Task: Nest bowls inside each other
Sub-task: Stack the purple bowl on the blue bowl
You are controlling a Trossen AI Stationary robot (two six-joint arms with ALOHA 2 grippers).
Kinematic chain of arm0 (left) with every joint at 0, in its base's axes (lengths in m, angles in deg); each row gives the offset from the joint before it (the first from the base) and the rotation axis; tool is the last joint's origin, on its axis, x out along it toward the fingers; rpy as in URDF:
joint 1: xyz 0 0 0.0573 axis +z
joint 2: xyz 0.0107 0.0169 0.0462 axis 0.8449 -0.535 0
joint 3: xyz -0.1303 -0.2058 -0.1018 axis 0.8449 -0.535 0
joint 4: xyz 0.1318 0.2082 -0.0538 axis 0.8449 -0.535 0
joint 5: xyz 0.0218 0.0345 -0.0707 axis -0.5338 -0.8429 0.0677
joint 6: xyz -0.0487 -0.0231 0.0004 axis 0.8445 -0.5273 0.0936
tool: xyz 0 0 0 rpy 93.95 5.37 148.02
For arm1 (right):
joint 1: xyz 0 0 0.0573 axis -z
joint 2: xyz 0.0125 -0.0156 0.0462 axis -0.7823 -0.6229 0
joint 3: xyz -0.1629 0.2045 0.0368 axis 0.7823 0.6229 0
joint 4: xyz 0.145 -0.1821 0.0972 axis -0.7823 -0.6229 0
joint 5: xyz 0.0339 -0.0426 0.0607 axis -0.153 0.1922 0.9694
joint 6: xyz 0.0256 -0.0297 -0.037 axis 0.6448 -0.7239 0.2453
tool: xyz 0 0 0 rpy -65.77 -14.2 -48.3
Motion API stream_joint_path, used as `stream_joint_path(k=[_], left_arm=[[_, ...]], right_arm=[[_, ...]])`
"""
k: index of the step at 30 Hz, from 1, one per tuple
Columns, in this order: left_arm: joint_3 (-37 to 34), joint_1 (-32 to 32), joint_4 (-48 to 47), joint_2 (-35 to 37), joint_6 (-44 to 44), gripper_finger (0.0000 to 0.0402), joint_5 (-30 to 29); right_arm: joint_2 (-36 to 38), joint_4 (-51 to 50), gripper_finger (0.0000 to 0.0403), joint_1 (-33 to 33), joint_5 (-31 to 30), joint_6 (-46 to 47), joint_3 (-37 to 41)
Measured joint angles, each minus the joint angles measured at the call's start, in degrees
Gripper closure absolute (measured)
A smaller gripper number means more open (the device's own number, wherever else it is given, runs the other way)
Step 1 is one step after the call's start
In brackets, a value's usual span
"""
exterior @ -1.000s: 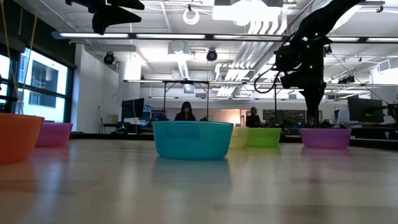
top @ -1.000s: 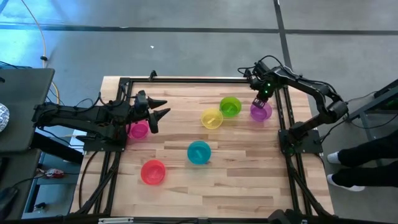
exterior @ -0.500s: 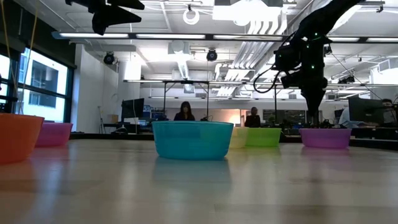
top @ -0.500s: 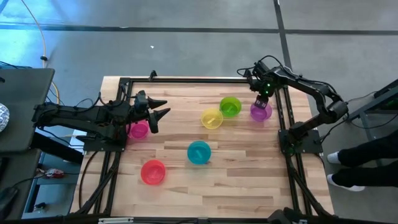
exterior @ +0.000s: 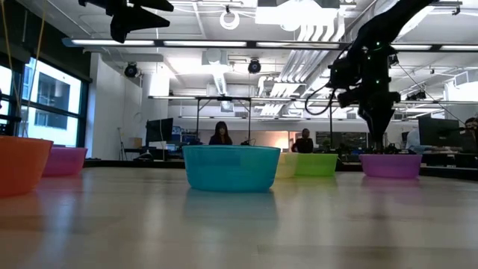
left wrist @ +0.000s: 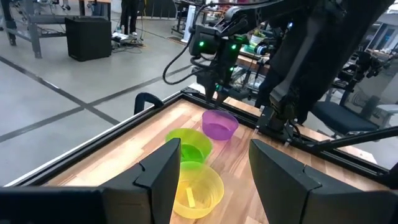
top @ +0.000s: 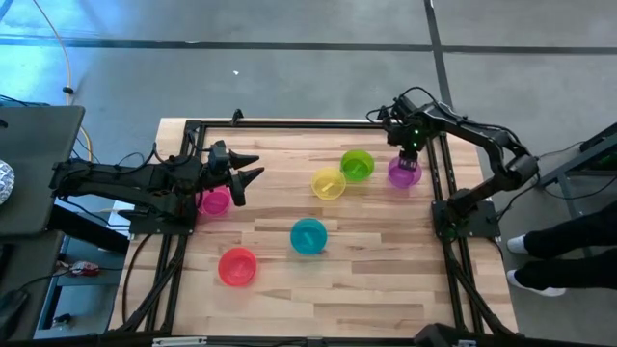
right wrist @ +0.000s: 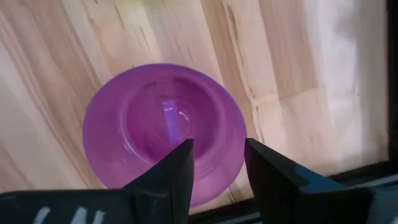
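Six bowls stand on their bases on the wooden table: pink (top: 214,200), red (top: 237,267), teal (top: 308,236), yellow (top: 329,183), green (top: 357,165) and purple (top: 403,174). My right gripper (top: 405,159) hangs open, fingers pointing down, just over the purple bowl (right wrist: 163,149). In the right wrist view the bowl's rim (right wrist: 239,140) lies below the gap between the fingers. In the low view the fingertips (exterior: 377,143) end a little above the purple bowl (exterior: 390,165). My left gripper (top: 247,173) waits open and raised beside the pink bowl, facing the yellow bowl (left wrist: 199,190).
A black metal frame (top: 289,123) runs around the table. Green and yellow bowls sit close together just left of the purple one. The purple bowl stands near the table's right rail (top: 436,173). Bare wood lies between the teal bowl and the right edge. People sit in the room beyond (exterior: 222,133).
My right gripper has stayed over the purple bowl. The bowls have stayed where they were.
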Motion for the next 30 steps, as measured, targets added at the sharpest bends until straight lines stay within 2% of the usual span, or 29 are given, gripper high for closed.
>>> stream_joint_path(k=[10,20,30], left_arm=[[0.0,0.0,0.0,0.0,1.3,0.022,0.2],[0.0,0.0,0.0,0.0,0.9,0.022,0.2],[0.0,0.0,0.0,0.0,0.8,0.022,0.1]], right_arm=[[-7.4,1.6,0.0267,0.0,-0.8,3.9,0.0],[-7.7,6.5,0.0268,0.1,-4.7,2.9,0.0],[-6.0,6.4,0.0268,0.0,-9.9,2.6,0.0]])
